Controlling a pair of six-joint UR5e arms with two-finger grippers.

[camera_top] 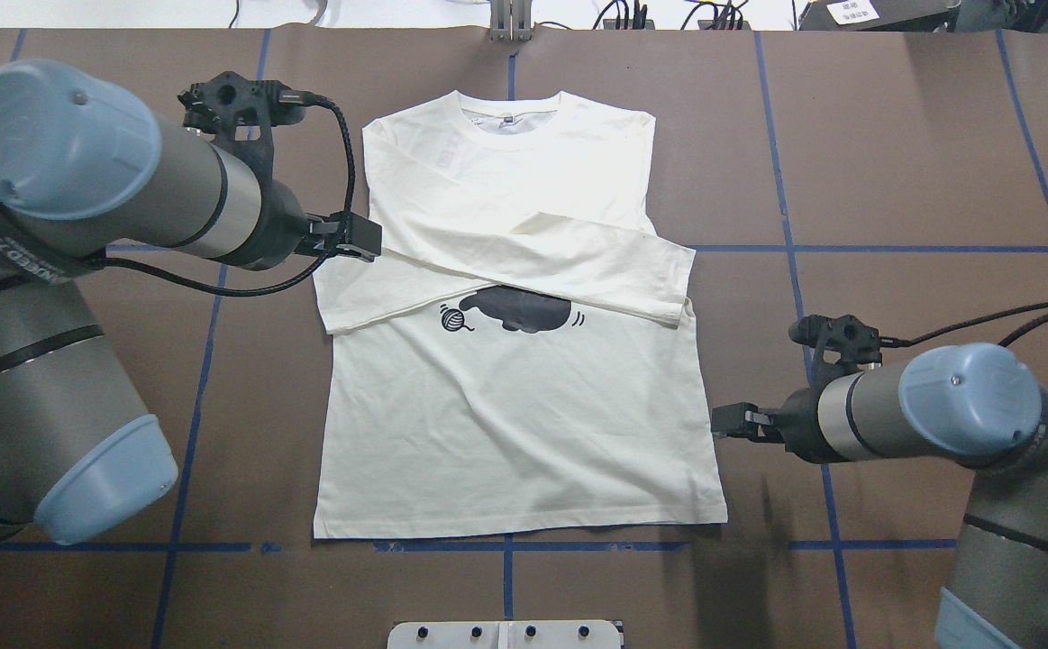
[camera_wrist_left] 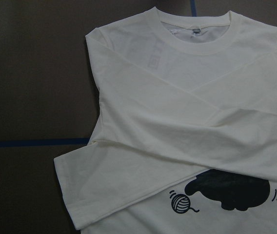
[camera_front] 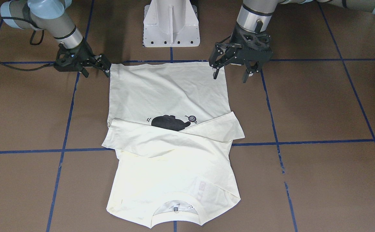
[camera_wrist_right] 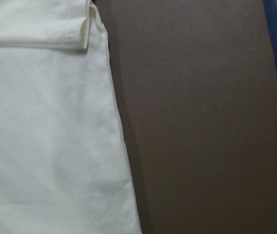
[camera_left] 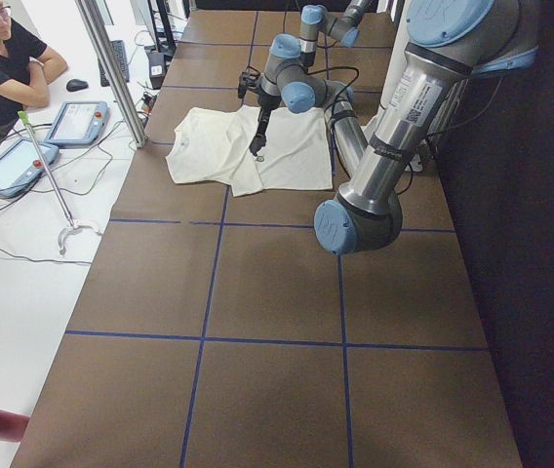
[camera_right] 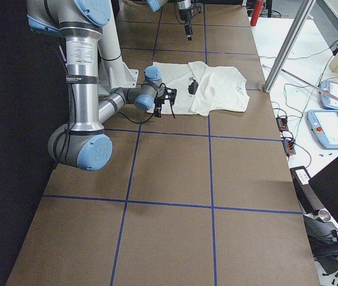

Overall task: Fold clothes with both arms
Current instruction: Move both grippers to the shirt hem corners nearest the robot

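Note:
A cream long-sleeved shirt (camera_front: 161, 90) with a black cat and yarn-ball print lies flat on the brown table, collar away from the robot, both sleeves folded across the chest. It also shows in the overhead view (camera_top: 505, 433). My left gripper (camera_front: 231, 76) is open and empty, raised above the shirt's left side near the folded sleeve (camera_top: 352, 239). My right gripper (camera_front: 97, 73) is open and empty, low beside the shirt's right edge above the hem corner (camera_top: 724, 422). The wrist views show only shirt (camera_wrist_left: 177, 122) and table, no fingers.
The white pedestal base (camera_front: 171, 25) stands just behind the hem. Blue tape lines (camera_front: 303, 141) grid the brown table. An operator (camera_left: 4, 49) sits past the far edge with tablets (camera_left: 72, 122) and a metal pole (camera_left: 111, 68).

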